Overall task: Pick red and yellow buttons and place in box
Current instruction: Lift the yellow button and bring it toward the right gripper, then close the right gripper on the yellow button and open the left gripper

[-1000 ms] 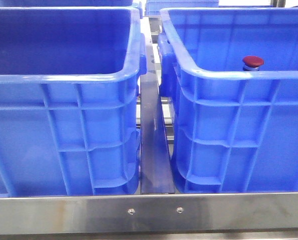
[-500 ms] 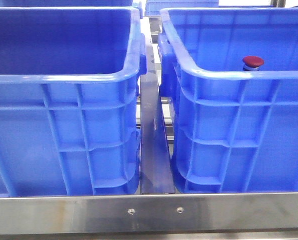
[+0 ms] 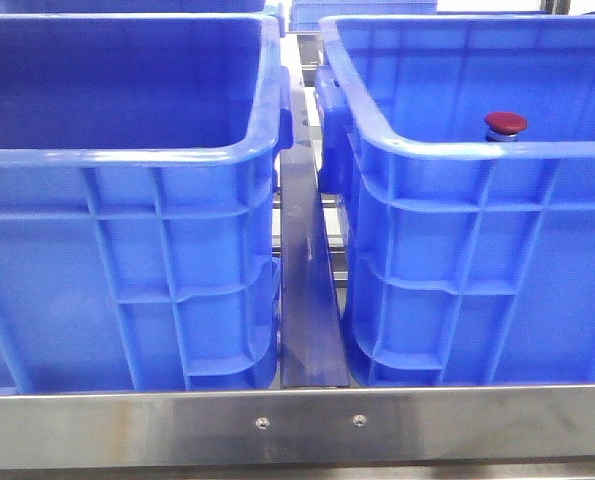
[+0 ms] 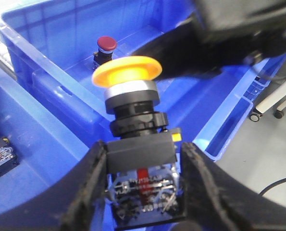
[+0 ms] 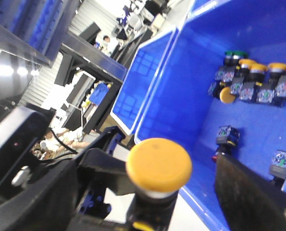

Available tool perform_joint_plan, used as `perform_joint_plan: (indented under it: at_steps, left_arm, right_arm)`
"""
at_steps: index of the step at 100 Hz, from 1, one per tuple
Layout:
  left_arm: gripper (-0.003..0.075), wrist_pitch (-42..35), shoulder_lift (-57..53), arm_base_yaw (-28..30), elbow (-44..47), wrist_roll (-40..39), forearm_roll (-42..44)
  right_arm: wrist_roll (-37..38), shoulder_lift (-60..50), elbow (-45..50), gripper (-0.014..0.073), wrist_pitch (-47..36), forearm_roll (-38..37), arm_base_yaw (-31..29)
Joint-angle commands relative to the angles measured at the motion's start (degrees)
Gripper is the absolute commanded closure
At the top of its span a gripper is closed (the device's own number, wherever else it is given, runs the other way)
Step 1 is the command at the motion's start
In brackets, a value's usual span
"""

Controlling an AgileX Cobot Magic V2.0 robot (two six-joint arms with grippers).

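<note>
Two big bright blue ribbed plastic crates fill your front view, the left-hand crate [image 3: 127, 200] and the right-hand crate [image 3: 477, 250] side by side, apart, with a strip of steel surface [image 3: 307, 300] showing between them. No arm shows in that view.

Down in size now: your left pincer [image 4: 143, 192] is clenched on the clear contact block of a yellow-orange mushroom-headed push button [image 4: 127, 72], black fingers [image 4: 92, 187] pressing both sides, cap up, hanging over the blue crate floor [image 4: 205, 106]. Another dark arm [image 4: 239, 29] crosses just behind it.

Your right pincer [image 5: 155, 202] has the same yellow-capped push button [image 5: 158, 163] sitting between its fingers; whether the jaws actually press it, you cannot tell from here. Past it, a crate holds a cluster of spare push buttons [image 5: 251, 82] with yellow, green and red caps.

Smallest of all: the dark red domed push button [image 3: 505, 124] on its silvery collar stands upright inside the right-hand crate, also seen from the left wrist [image 4: 106, 44], untouched.
</note>
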Motion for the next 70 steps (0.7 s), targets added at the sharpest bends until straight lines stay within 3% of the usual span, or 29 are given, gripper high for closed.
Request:
perform_joint_plan:
  at_steps: [1, 24, 53, 62, 70]
  left_arm:
    - [0.0715, -5.0, -0.8, -0.4, -1.6, -0.6, 0.0]
    - [0.0715, -5.0, -0.8, -0.4, -1.6, -0.6, 0.0]
    - [0.0712, -5.0, -0.8, -0.4, -1.6, -0.6, 0.0]
    - [0.0676, -5.0, -0.8, -0.4, -1.6, -0.6, 0.0]
    - [0.0582, -5.0, -0.8, -0.4, -1.6, -0.6, 0.0]
  right_arm:
    - [0.0, 0.6, -2.8, -0.0009, 0.7, 8.6, 1.7]
    - [0.0, 4.0, -5.1, 0.0022, 0.5, 8.5, 4.2]
    - [0.0, 4.2, -5.3, 0.036, 1.8, 8.6, 4.3]
    - [0.0, 4.2, -5.3, 0.0384, 1.8, 8.5, 4.3]
    - [0.0, 4.2, -5.3, 0.0384, 1.8, 8.5, 4.3]
